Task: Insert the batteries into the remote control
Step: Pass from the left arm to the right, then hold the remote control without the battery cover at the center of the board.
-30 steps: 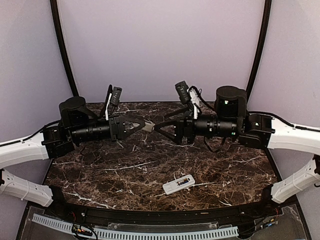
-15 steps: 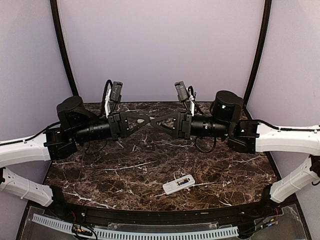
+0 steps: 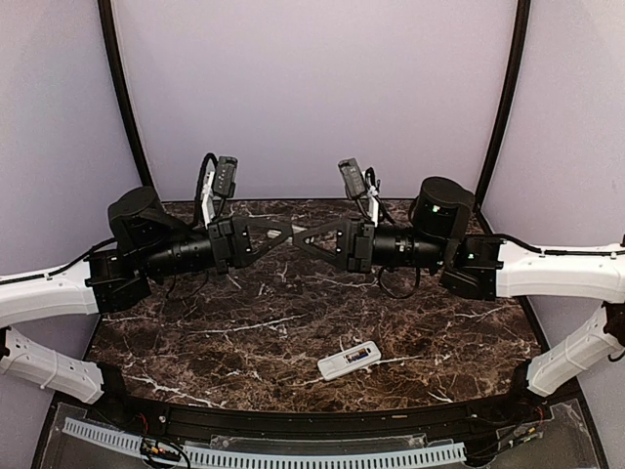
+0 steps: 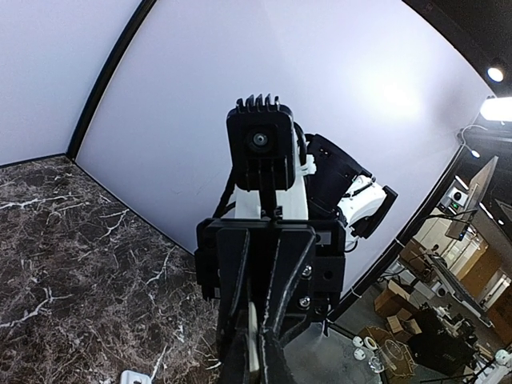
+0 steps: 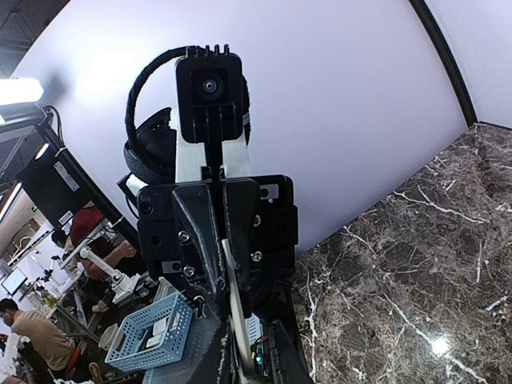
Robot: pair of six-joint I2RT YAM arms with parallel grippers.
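- two grippers were tip to tip above the table (image 3: 195,332): the left gripper (image 3: 290,235) and the right gripper (image 3: 305,238).
- both were pinched on one thin pale strip (image 4: 253,336), seen edge-on.
- the remote control (image 3: 349,361) lay flat and slanted near the table's front edge, right of centre, well apart from both grippers.

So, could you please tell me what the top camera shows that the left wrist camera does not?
Only the top view: the left gripper and right gripper meeting tip to tip above the table, and the remote control in full near the front edge. Only the left wrist view: a cluttered room past the wall. Both: the right arm's wrist camera and the marbled table.
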